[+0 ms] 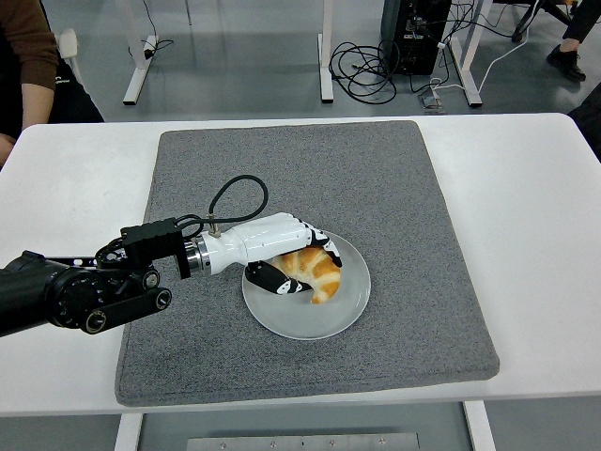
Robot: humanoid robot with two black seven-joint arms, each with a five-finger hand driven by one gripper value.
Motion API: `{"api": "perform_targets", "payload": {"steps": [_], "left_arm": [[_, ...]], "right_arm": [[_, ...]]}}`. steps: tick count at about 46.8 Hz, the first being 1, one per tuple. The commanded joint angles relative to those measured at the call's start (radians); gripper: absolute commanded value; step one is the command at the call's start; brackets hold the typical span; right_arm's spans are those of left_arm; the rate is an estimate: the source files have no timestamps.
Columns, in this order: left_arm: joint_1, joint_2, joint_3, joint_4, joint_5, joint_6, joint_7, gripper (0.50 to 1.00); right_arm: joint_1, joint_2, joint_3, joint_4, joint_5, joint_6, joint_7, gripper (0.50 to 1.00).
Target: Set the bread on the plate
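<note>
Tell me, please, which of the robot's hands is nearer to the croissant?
Left. The left hand is curled around the croissant over the white plate, fingers wrapped on it. The right hand is out of view, so nowhere near.

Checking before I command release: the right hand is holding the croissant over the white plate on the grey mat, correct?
Not quite: it is the left hand, entering from the picture's left edge, that grips the croissant. The right arm is not in view. The rest stands: the head view shows the croissant over the white plate on the grey mat.
</note>
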Motion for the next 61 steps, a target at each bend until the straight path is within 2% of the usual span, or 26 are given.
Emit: {"api": "perform_targets", "payload": {"steps": [1, 50, 61], "left_arm": [[0.008, -0.008, 0.0, 0.014, 0.0, 0.0, 0.0, 0.5], [0.034, -0.011, -0.011, 0.022, -0.021, 0.001, 0.0, 0.5], [0.033, -0.008, -0.009, 0.022, -0.061, 0.001, 0.0, 0.63]], "right_arm": [[0.0, 0.0, 0.001, 0.0, 0.0, 0.0, 0.0, 1.0], [0.0, 0.0, 0.001, 0.0, 0.0, 0.0, 0.0, 1.0], [0.0, 0.0, 0.001, 0.0, 0.0, 0.0, 0.0, 1.0]]}}
